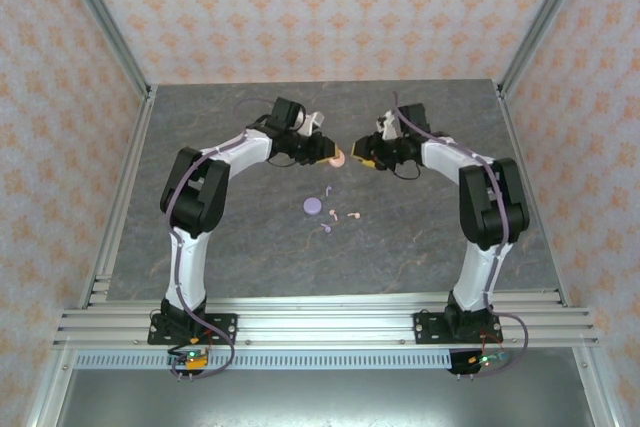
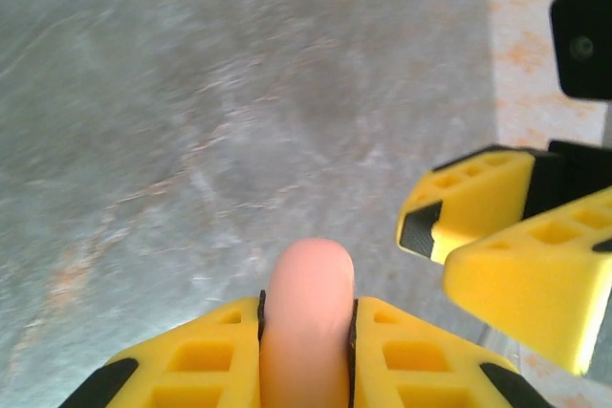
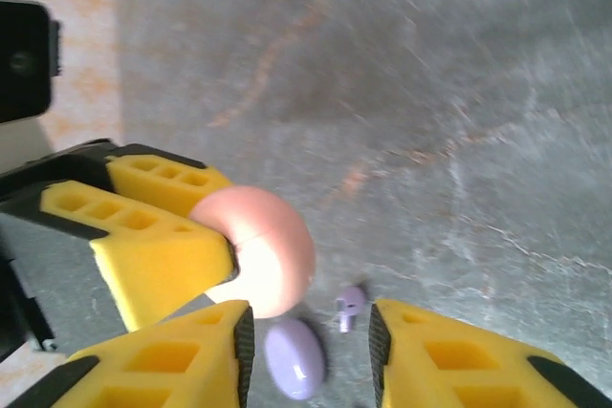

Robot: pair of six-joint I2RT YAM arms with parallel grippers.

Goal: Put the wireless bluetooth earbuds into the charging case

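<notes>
Presently the pink charging case [image 2: 306, 303] is clamped edge-on by the left gripper [image 1: 327, 155] and held above the table [image 1: 200, 117], its rim turned toward the right gripper [image 3: 311, 329], whose jaws are parted and empty just beside it. The earbuds [image 1: 337, 215] are scattered below (nearer the bases, by the lavender case [image 1: 313, 206]), roughly midway between the arms; the free right gripper closing on the held pink case is judged likeliest.

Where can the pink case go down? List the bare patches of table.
Bare: the far strip of table behind both arms; the stretch between the pink earbuds and the right arm; the near strip ahead of the arm bases. Crowded: the centre, where the lavender case and lavender earbuds lie just nearer than the held pink case.
</notes>
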